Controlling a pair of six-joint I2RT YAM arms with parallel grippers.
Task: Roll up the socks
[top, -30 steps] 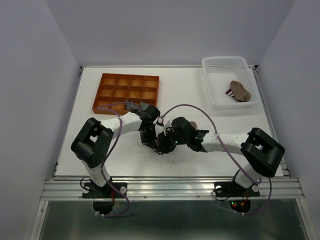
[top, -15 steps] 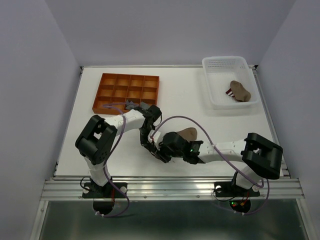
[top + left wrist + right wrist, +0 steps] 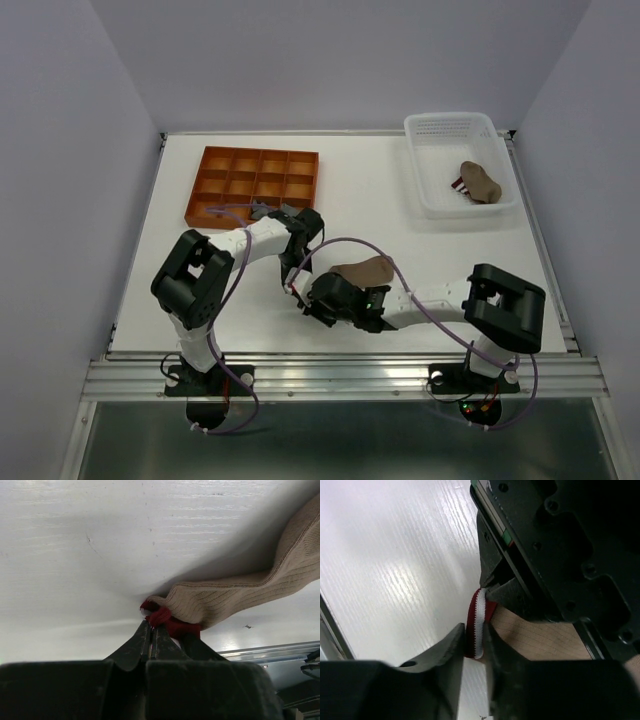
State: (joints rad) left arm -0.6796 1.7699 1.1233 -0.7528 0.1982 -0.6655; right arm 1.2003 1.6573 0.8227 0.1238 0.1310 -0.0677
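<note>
While both grippers pinch its striped cuff point(image 3: 479, 625) near the table's point(image 3: 370, 190) centre, the tan sock point(image 3: 362, 270) lies unrolled: left gripper point(image 3: 150, 630) clamped shut, right gripper point(image 3: 476, 635) narrow around the stripes. A second sock point(image 3: 480, 183) sits in the far-right basket point(image 3: 432, 200); rolling seems barely begun.

Nothing legible for you in any view: no text, label, brand, number or sign. Tan sock point(image 3: 540, 640), right wrist view: the red-and-white cuff is plain stripes, no lettering. Small green patch point(image 3: 506, 536) on the black housing point(image 3: 560, 555) just beyond it is too blurred to read as a mark.
</note>
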